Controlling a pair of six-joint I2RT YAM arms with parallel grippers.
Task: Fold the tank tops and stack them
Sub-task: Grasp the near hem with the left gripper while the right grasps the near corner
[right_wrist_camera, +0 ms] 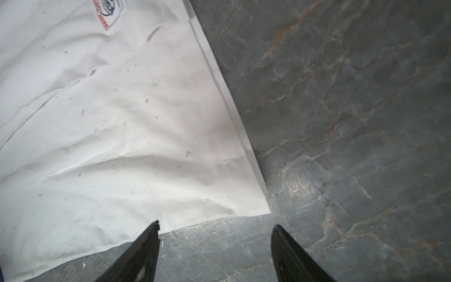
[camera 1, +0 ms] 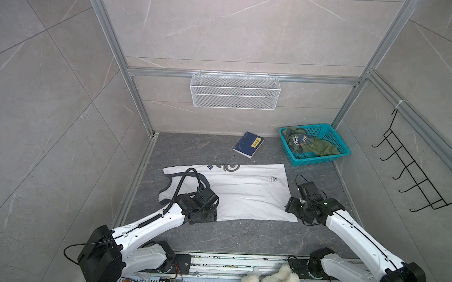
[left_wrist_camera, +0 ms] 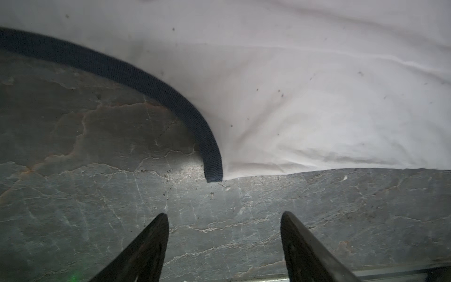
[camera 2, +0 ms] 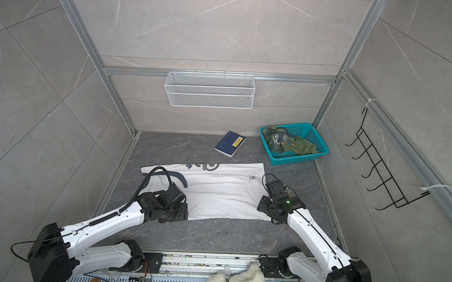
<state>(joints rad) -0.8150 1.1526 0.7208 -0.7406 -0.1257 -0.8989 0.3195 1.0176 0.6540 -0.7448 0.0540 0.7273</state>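
The white tank top (camera 1: 246, 192) (camera 2: 225, 194) lies spread flat on the dark stone table, its navy badge print at the far edge. The olive green tank top (camera 1: 322, 149) (camera 2: 303, 148) is crumpled in a teal basket (camera 1: 319, 161). My left gripper (left_wrist_camera: 224, 214) is open over bare table, just short of the near hem where the navy armhole trim (left_wrist_camera: 156, 83) ends. My right gripper (right_wrist_camera: 216, 223) is open too, with the white top's near right corner (right_wrist_camera: 256, 202) just ahead of its fingertips. Neither holds any cloth.
A navy book (camera 1: 248, 144) with a yellow label lies behind the white top. A white wire basket (camera 1: 235, 91) hangs on the back wall and a black hook rack (camera 1: 412, 178) on the right wall. A fluffy white plush (camera 1: 271, 279) sits at the front rail.
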